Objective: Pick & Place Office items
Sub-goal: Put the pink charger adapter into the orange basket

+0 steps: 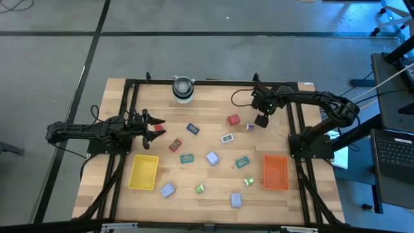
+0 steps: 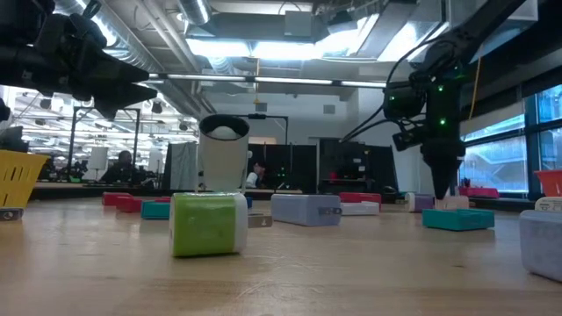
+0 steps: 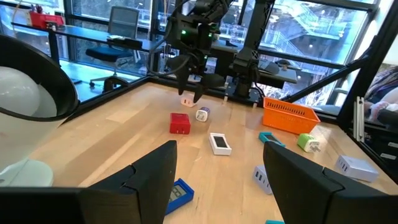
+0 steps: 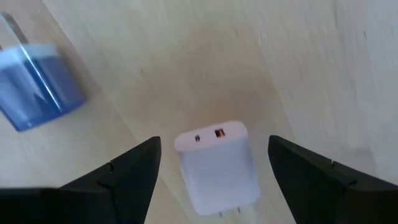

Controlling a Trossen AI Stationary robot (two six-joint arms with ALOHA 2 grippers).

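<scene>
Small office items lie scattered over the wooden table: a red block (image 1: 233,119), a white packet (image 1: 226,138), a blue one (image 1: 193,129), teal ones (image 1: 187,158), green ones (image 1: 200,188) and lavender ones (image 1: 167,190). My right gripper (image 1: 261,120) points down, open, at the far right. Its fingers stand on either side of a small white charger block (image 4: 217,165) that lies flat on the table, without touching it. A blue plug block (image 4: 37,87) lies beside it. My left gripper (image 1: 152,125) hovers open at the left, level and pointing toward the table's right, with a red item (image 3: 180,193) below its fingers.
A yellow tray (image 1: 143,172) sits near left and an orange-red tray (image 1: 275,171) near right. A round grey-white cylinder (image 1: 183,88) stands at the far edge. A black frame (image 1: 129,97) borders the table. Bare wood shows between the scattered items.
</scene>
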